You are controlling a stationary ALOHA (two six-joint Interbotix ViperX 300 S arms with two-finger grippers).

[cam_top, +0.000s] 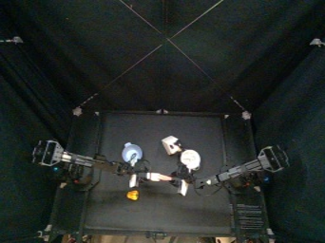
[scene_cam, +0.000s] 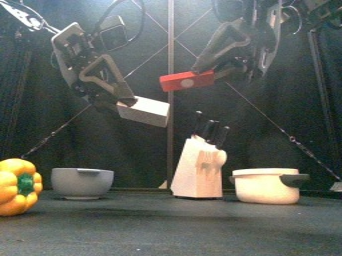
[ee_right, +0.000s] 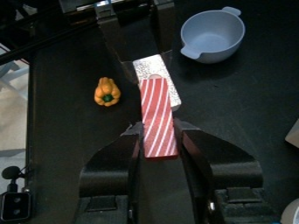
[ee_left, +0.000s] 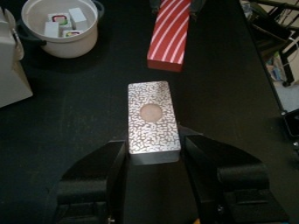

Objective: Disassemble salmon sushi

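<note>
My left gripper (ee_left: 156, 157) is shut on the end of a white speckled rice block (ee_left: 152, 118), held in the air above the table. My right gripper (ee_right: 160, 144) is shut on the red-and-white striped salmon slab (ee_right: 159, 114). In the front view the salmon (scene_cam: 186, 79) hangs just above and to the right of the rice block (scene_cam: 143, 110), with a small gap between them. In the top view the rice (cam_top: 158, 177) and the salmon (cam_top: 183, 187) meet near the table's middle front.
On the table stand a yellow bell pepper (scene_cam: 18, 186) at the left, a grey-blue bowl (scene_cam: 82, 182), a white knife block (scene_cam: 198, 166) in the middle, and a white pot (scene_cam: 267, 185) at the right. Black curtains surround the table.
</note>
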